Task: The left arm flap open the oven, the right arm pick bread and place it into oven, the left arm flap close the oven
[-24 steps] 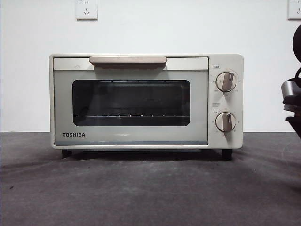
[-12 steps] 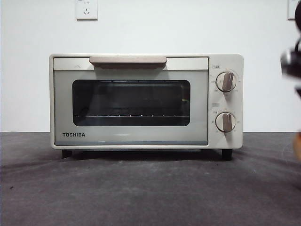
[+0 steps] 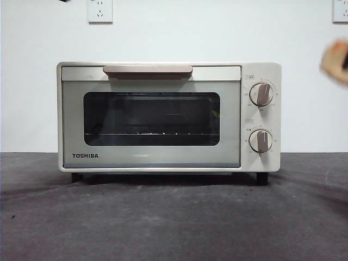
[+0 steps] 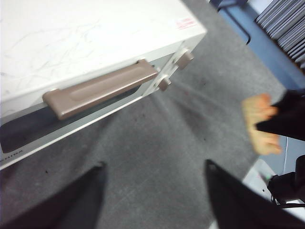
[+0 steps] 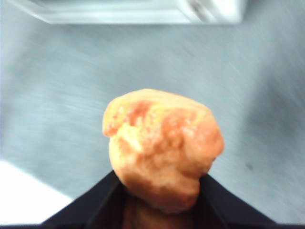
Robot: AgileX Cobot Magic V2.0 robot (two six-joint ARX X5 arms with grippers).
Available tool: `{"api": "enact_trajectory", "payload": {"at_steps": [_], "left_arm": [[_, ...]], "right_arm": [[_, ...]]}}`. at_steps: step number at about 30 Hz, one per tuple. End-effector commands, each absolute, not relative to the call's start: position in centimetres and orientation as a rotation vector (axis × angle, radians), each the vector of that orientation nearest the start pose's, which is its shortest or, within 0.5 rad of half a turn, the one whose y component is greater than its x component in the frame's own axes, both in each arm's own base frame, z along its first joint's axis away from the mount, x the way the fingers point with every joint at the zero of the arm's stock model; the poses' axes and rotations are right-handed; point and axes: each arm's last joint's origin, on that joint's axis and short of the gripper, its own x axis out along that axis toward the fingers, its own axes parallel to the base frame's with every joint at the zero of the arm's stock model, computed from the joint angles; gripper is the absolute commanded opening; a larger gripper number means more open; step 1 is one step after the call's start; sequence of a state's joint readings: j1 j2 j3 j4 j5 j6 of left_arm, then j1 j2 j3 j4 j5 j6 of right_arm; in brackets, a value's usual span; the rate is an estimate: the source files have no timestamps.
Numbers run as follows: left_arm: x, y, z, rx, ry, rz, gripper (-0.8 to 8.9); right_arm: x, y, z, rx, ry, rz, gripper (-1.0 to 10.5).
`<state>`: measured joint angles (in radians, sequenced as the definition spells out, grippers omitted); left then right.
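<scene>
The cream-white oven (image 3: 168,117) stands on the grey table with its door closed and its beige handle (image 3: 147,70) at the top. The orange bread (image 3: 335,60) hangs blurred in the air at the far right, higher than the oven's knobs. My right gripper (image 5: 160,176) is shut on the bread (image 5: 162,145), well above the table and facing the oven (image 5: 128,12). Above and in front of the oven handle (image 4: 100,88), my left gripper (image 4: 155,167) is open and holds nothing. Its view also shows the bread (image 4: 259,124) in the right gripper (image 4: 286,117).
Two beige knobs (image 3: 261,94) sit on the oven's right panel. A white wall with sockets (image 3: 100,11) rises behind it. Grey table surface (image 3: 174,217) stretches in front of the oven. A white object (image 5: 24,195) lies below the right gripper.
The right gripper has risen along the right edge of the front view, lifting the bread from near table height to above the knobs. The oven has not moved.
</scene>
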<state>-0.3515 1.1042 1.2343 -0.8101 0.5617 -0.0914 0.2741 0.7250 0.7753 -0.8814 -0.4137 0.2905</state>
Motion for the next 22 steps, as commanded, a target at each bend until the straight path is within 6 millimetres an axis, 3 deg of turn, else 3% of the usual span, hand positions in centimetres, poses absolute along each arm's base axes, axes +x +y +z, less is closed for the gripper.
{"api": "enact_trajectory", "payload": {"at_steps": [1, 8, 16, 22], "left_arm": [[20.9, -9.7, 37.6, -0.132, 0.762, -0.852, 1.67], [24.9, -12.2, 36.6, -0.073, 0.818, -0.873, 0.21], [27.1, -14.7, 35.2, 0.189, 0.743, -0.843, 0.18], [28.0, -15.6, 35.2, 0.217, 0.658, -0.863, 0.17]], "right_arm": [[10.7, 4.4, 29.4, 0.319, 0.845, 0.58, 1.6], [7.2, 3.4, 30.9, 0.367, 0.687, 0.63, 1.6], [5.3, 2.9, 31.3, 0.403, 0.604, 0.64, 1.6], [5.2, 2.9, 31.4, 0.406, 0.601, 0.64, 1.6]]}}
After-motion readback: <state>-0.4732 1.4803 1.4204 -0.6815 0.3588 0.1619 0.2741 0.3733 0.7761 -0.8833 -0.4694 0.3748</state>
